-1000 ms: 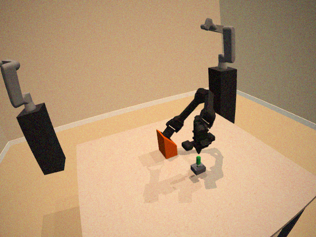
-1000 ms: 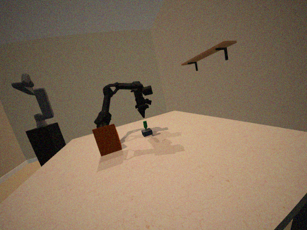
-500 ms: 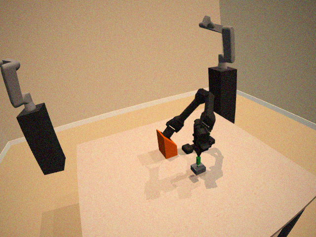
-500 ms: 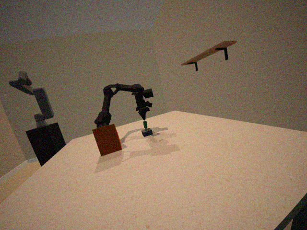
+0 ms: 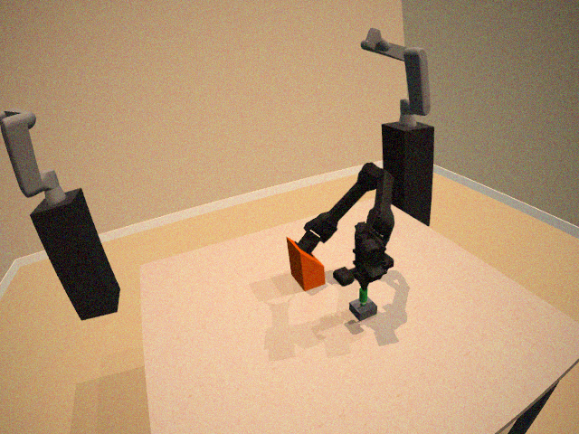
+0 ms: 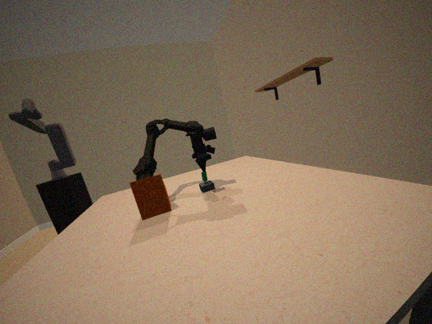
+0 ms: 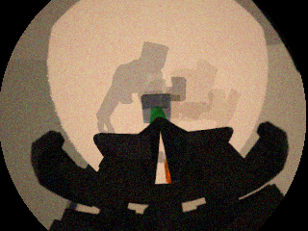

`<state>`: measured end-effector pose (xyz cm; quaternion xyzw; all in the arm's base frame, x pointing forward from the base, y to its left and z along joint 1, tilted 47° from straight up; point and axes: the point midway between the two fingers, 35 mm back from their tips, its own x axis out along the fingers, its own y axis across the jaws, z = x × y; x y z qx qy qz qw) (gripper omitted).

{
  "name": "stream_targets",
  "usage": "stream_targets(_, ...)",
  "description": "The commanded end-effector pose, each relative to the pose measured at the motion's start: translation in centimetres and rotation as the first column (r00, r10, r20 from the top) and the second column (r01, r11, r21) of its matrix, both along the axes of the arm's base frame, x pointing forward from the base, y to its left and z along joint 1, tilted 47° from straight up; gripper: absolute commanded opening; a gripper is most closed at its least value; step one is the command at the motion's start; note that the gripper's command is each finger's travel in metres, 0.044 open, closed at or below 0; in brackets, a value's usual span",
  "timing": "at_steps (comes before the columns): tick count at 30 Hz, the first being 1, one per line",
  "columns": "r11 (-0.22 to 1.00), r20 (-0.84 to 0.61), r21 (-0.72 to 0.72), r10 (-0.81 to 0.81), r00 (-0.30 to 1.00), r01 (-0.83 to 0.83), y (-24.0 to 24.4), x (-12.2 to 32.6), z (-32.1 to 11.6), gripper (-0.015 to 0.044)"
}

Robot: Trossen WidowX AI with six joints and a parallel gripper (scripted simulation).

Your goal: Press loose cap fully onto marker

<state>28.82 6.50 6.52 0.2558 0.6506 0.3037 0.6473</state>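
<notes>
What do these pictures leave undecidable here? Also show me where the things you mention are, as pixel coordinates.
- Cap (image 5: 363, 295) (image 6: 204, 175) (image 7: 157, 115) seating: too small in top and exterior; the claw (image 5: 364, 286) (image 6: 204, 170) (image 7: 160, 119) covers its upper part in wrist.
- Claw-to-cap contact: tips too small, dark in exterior.
- Arm's base: hidden by the orange block (image 5: 306, 273) (image 6: 150, 197) in exterior.
</notes>
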Motion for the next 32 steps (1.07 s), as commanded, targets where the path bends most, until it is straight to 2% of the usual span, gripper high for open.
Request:
stream_targets(1,1.0,-0.001,0.0,-0.002,1.0,0.002,-0.1,0.0,0.1,0.0)
stream_targets(4,1.0,0.001,-0.005,-0.003,1.0,0.003,-0.9,0.2,0.7,0.0)
stream_targets(10,1.0,-0.003,-0.004,-0.001,1.0,0.001,-6.4,0.4,5.9,0.0)
stream_targets(15,1.0,-0.003,-0.003,-0.001,1.0,0.001,-6.6,0.3,6.1,0.0)
stream_targets(32,1.0,-0.003,-0.003,-0.001,1.0,0.001,-6.6,0.3,6.1,0.044)
